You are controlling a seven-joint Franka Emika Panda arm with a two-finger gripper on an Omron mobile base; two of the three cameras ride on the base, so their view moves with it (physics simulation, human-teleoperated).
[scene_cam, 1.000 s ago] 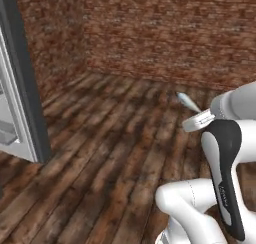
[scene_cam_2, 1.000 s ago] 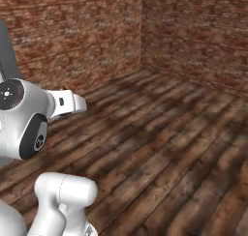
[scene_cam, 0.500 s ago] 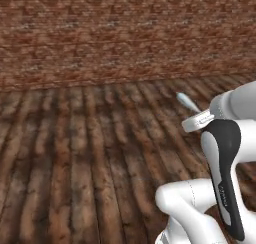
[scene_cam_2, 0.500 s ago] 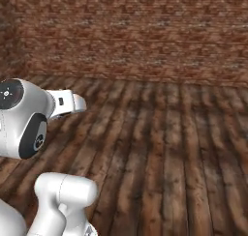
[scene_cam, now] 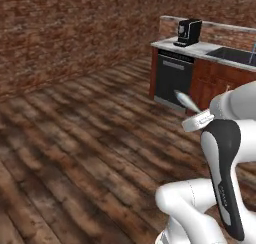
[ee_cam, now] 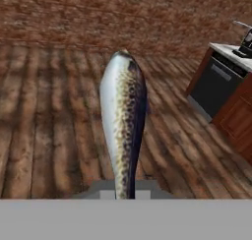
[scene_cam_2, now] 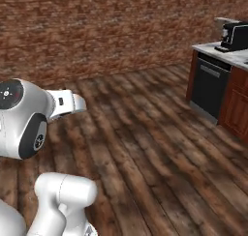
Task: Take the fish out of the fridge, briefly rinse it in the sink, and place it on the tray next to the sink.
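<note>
A slender silver-grey fish (ee_cam: 123, 121) with a dark speckled back points straight away from the hand. My gripper (ee_cam: 125, 191) is shut on its tail end, high above the wooden floor. From the left base view, the fish (scene_cam: 183, 99) sticks out forward past the white wrist. At the far right of that view the black sink (scene_cam: 233, 53) sits in the pale counter, well beyond the fish. The fridge and the tray are out of view.
A black coffee machine (scene_cam: 189, 32) stands on the counter's left end, above a black dishwasher front (scene_cam: 172, 78) and reddish cupboards (scene_cam: 210, 85). A brick wall (scene_cam_2: 97, 32) closes the back. Bare wooden floor (scene_cam_2: 145, 148) lies between me and the counter.
The whole scene has swung as the base turned: the grey fridge door left the picture and the counter with the sink came in at the right. The fish stays in the shut gripper.
</note>
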